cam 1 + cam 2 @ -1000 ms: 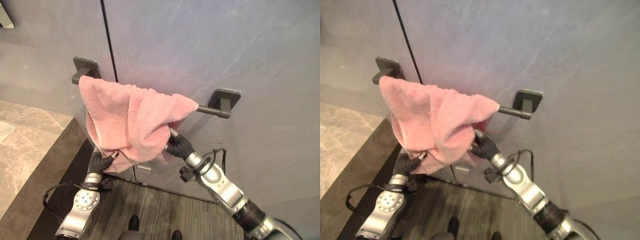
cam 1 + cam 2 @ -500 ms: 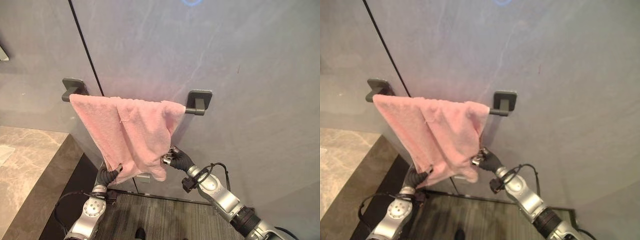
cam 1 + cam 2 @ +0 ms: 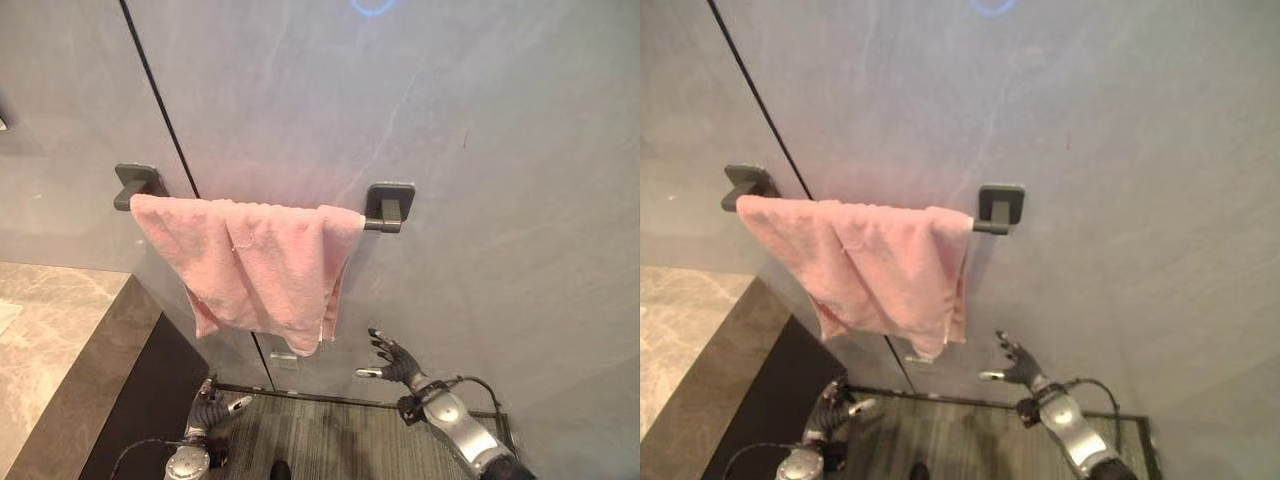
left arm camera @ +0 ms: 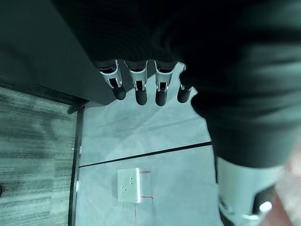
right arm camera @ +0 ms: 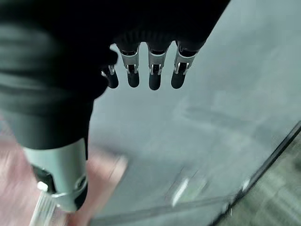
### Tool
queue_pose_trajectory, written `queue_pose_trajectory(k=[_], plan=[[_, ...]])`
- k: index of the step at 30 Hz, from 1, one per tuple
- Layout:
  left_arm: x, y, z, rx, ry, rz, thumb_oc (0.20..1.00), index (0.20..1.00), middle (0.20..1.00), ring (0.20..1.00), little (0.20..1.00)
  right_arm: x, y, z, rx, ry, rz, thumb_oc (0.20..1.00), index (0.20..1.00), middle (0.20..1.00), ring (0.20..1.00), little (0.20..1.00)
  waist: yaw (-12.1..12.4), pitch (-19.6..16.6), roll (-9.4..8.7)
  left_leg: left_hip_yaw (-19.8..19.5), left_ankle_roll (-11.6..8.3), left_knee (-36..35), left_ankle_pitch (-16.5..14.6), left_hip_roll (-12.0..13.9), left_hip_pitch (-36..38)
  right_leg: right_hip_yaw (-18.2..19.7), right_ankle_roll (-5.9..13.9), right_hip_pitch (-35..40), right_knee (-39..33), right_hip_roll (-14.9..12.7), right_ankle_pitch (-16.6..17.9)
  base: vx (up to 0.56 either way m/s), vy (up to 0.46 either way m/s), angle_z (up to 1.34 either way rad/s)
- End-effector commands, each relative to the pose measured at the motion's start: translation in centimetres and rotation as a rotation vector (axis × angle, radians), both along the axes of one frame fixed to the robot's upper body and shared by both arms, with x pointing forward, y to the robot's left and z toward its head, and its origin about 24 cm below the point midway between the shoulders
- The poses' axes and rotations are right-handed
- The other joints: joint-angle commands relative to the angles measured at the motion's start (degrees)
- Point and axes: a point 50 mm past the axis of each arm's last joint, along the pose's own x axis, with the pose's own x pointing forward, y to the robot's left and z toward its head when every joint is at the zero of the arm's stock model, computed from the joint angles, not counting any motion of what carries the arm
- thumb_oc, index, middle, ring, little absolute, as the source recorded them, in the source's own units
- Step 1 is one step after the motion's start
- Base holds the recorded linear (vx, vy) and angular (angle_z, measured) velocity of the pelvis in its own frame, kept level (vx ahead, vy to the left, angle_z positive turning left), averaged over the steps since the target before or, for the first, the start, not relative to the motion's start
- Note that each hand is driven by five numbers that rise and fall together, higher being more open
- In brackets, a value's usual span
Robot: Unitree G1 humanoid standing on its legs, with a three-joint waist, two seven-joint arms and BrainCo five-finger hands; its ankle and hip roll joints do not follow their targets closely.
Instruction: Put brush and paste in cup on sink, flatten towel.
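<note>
Nearest, low over the floor [image 3: 330, 440], the left hand [image 3: 215, 408] and right hand [image 3: 392, 360] hang with fingers spread and relaxed, grasping nothing, both below and apart from the towel [image 3: 255, 270]. The towel drapes over the bar [image 3: 372, 224] on the wall [image 3: 480, 150], spread along it but with a fold down its middle and an uneven lower edge. The counter [image 3: 50, 330] lies to the left. Risk: an upward reach could snag that hem and bunch the cloth, or drag it off the bar.
</note>
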Motion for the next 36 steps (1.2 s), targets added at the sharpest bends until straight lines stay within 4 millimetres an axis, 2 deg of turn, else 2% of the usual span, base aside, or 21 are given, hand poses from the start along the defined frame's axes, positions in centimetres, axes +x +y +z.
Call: queue_pose_trajectory(k=[1, 2, 3, 4, 5, 6, 7, 8, 9, 11, 14, 15, 16, 17, 21, 25, 30, 33, 36], plan=[[3.4, 3.9, 5.1, 0.255, -0.230, -0.041, 1.000, 1.000, 1.000, 1.000, 1.000, 1.6, -1.1, 3.9, 0.014, -0.230, -0.056, 1.000, 1.000, 1.000, 1.000, 1.000, -0.4, 0.3, -2.23, 2.2, -1.80, 0.5, -1.9, 1.3, 2.6, -0.2, 4.53, -0.9, 0.5, -5.6, 1.9, 0.02, 0.001, -0.14], [3.4, 4.9, 6.5, 0.339, -0.278, -0.032, 1.000, 1.000, 1.000, 1.000, 1.000, 0.9, -2.5, 4.6, -0.022, -0.266, -0.092, 1.000, 1.000, 1.000, 1.000, 1.000, -0.7, 0.3, -2.23, 2.3, -1.84, 0.5, -2.0, 1.3, 2.6, -0.2, 4.61, -1.0, 0.6, -5.6, 1.9, 0.04, 0.005, -0.13], [3.0, 6.0, 7.9, 0.434, -0.327, -0.016, 1.000, 1.000, 1.000, 1.000, 1.000, 0.0, -4.2, 6.2, -0.096, -0.347, -0.132, 1.000, 1.000, 1.000, 1.000, 1.000, -1.1, 0.5, -2.19, 2.3, -1.85, 0.5, -2.3, 1.4, 2.9, -0.1, 4.75, -0.8, 0.6, -5.6, 1.7, 0.03, 0.003, -0.08], [2.8, 6.6, 8.4, 0.483, -0.337, -0.021, 1.000, 1.000, 1.000, 1.000, 1.000, -0.4, -4.7, 6.7, -0.123, -0.376, -0.132, 1.000, 1.000, 1.000, 1.000, 1.000, -1.3, 0.3, -2.23, 2.5, -1.86, 0.5, -2.2, 1.4, 2.6, 0.0, 4.81, -1.1, 0.5, -5.6, 2.0, 0.03, 0.005, -0.06], [2.7, 7.0, 9.4, 0.551, -0.370, -0.027, 1.000, 1.000, 1.000, 1.000, 1.000, -0.7, -5.7, 7.8, -0.227, -0.422, -0.118, 1.000, 1.000, 1.000, 1.000, 1.000, -1.5, 0.2, -2.30, 2.7, -1.89, 0.5, -2.3, 1.3, 2.6, 0.1, 4.90, -1.3, 0.4, -5.6, 2.0, 0.03, 0.004, -0.04], [2.6, 7.9, 10.7, 0.665, -0.403, -0.040, 1.000, 1.000, 1.000, 1.000, 1.000, -0.9, -6.3, 9.7, -0.396, -0.503, -0.062, 1.000, 1.000, 1.000, 1.000, 1.000, -1.7, 0.3, -2.24, 2.9, -2.00, 0.5, -2.7, 1.4, 2.8, 0.2, 5.10, -1.2, 0.5, -5.7, 1.8, 0.00, 0.005, -0.08], [2.4, 8.2, 12.9, 0.733, -0.502, -0.011, 1.000, 1.000, 1.000, 1.000, 1.000, -1.4, -6.3, 12.8, -0.583, -0.639, 0.035, 1.000, 1.000, 1.000, 1.000, 1.000, -1.9, 0.4, -2.36, 3.1, -2.00, 0.5, -2.1, 1.5, 2.4, 0.6, 5.20, -1.9, 0.4, -5.7, 2.5, 0.01, 0.006, -0.17], [2.3, 8.2, 13.9, 0.757, -0.554, 0.009, 1.000, 1.000, 1.000, 1.000, 1.000, -1.6, -6.3, 14.1, -0.670, -0.706, 0.061, 1.000, 1.000, 1.000, 1.000, 1.000, -2.0, -0.1, -2.45, 3.3, -2.10, 0.5, -2.5, 1.6, 2.3, 0.8, 5.31, -2.2, 0.4, -5.7, 2.3, -0.01, 0.005, -0.27], [2.2, 8.2, 13.9, 0.758, -0.554, 0.010, 1.000, 1.000, 1.000, 1.000, 1.000, -1.6, -6.3, 14.1, -0.673, -0.706, 0.062, 1.000, 1.000, 1.000, 1.000, 1.000, -2.0, -0.1, -2.38, 3.4, -2.09, 0.5, -2.5, 1.6, 2.3, 0.8, 5.32, -2.2, 0.4, -5.7, 2.3, 0.03, 0.003, -0.28], [1.9, 8.7, 16.1, 0.901, -0.627, 0.028, 1.000, 1.000, 1.000, 1.000, 1.000, -2.1, -5.6, 16.5, -0.746, -0.837, 0.092, 1.000, 1.000, 1.000, 1.000, 1.000, -2.1, -0.2, -2.50, 3.8, -2.11, 0.5, -2.6, 1.7, 2.2, 1.1, 5.49, -2.7, 0.4, -5.7, 2.4, 0.00, -0.001, -0.10], [1.4, 8.8, 18.0, 1.072, -0.684, 0.010, 1.000, 1.000, 1.000, 1.000, 1.000, -2.6, -4.3, 18.1, -0.795, -0.947, 0.173, 1.000, 1.000, 1.000, 1.000, 1.000, -1.9, -0.3, -2.57, 4.0, -2.16, 0.5, -2.7, 1.7, 2.0, 1.3, 5.61, -3.0, 0.4, -5.8, 2.5, 0.00, -0.001, -0.04], [1.2, 9.0, 18.9, 1.161, -0.709, -0.003, 1.000, 1.000, 1.000, 1.000, 1.000, -2.8, -3.5, 19.3, -0.798, -1.025, 0.208, 1.000, 1.000, 1.000, 1.000, 1.000, -1.8, -0.3, -2.54, 4.1, -2.18, 0.5, -2.8, 1.7, 2.0, 1.3, 5.67, -3.1, 0.4, -5.8, 2.5, 0.00, 0.009, -0.16], [1.0, 8.9, 19.5, 1.224, -0.730, 0.000, 1.000, 1.000, 1.000, 1.000, 1.000, -2.9, -2.4, 19.7, -0.756, -1.065, 0.259, 1.000, 1.000, 1.000, 1.000, 1.000, -1.6, -0.3, -2.59, 4.1, -2.20, 0.5, -2.9, 1.6, 2.0, 1.5, 5.72, -3.2, 0.4, -5.8, 2.5, 0.00, 0.009, -0.21], [0.9, 9.0, 19.5, 1.228, -0.729, 0.003, 1.000, 1.000, 1.000, 1.000, 1.000, -2.9, -2.4, 19.7, -0.753, -1.065, 0.261, 1.000, 1.000, 1.000, 1.000, 1.000, -1.7, -0.4, -2.66, 4.2, -2.20, 0.5, -2.9, 1.6, 2.0, 1.5, 5.72, -3.2, 0.4, -5.8, 2.5, -0.01, 0.014, -0.16], [0.8, 9.5, 21.8, 1.395, -0.780, 0.022, 1.000, 1.000, 1.000, 1.000, 1.000, -2.3, -0.1, 21.1, -0.716, -1.189, 0.385, 1.000, 1.000, 1.000, 1.000, 1.000, -0.8, -0.3, -2.70, 4.1, -2.26, 0.5, -3.0, 1.4, 1.8, 1.6, 5.84, -3.5, 0.4, -5.9, 2.6, 0.00, 0.003, -0.01], [0.8, 9.4, 24.0, 1.477, -0.866, 0.085, 1.000, 1.000, 1.000, 1.000, 1.000, -1.8, 1.6, 22.4, -0.669, -1.294, 0.438, 1.000, 1.000, 1.000, 1.000, 1.000, 0.3, -0.4, -2.85, 3.8, -2.23, 0.5, -2.9, 1.3, 1.5, 1.3, 5.82, -3.5, 0.4, -6.0, 2.6, 0.00, 0.000, 0.00], [0.8, 9.3, 25.9, 1.552, -0.929, 0.118, 1.000, 1.000, 1.000, 1.000, 1.000, -1.4, 3.4, 24.0, -0.597, -1.408, 0.476, 1.000, 1.000, 1.000, 1.000, 1.000, 1.0, -0.1, -3.08, 3.3, -2.03, 0.5, -2.9, 1.1, 1.2, 0.9, 5.72, -3.5, 0.4, -6.3, 2.7, 0.00, 0.003, 0.01], [0.3, 9.3, 26.6, 1.551, -0.955, 0.164, 1.000, 1.000, 1.000, 1.000, 1.000, -1.3, 4.1, 24.4, -0.579, -1.429, 0.513, 1.000, 1.000, 1.000, 1.000, 1.000, 1.4, 0.1, -3.42, 3.0, -1.92, 0.5, -3.0, 1.0, 1.2, 0.7, 5.58, -3.3, 0.4, -6.3, 2.6, -0.01, 0.014, 0.10], [0.9, 8.5, 26.8, 1.496, -1.005, 0.122, 1.000, 1.000, 1.000, 1.000, 1.000, -0.9, 4.7, 24.6, -0.587, -1.434, 0.565, 1.000, 1.000, 1.000, 1.000, 1.000, 1.7, 0.2, -3.71, 2.8, -1.88, 0.5, -3.0, 1.0, 1.1, 0.4, 5.51, -3.3, 0.4, -6.4, 2.6, -0.02, 0.004, 0.13]])
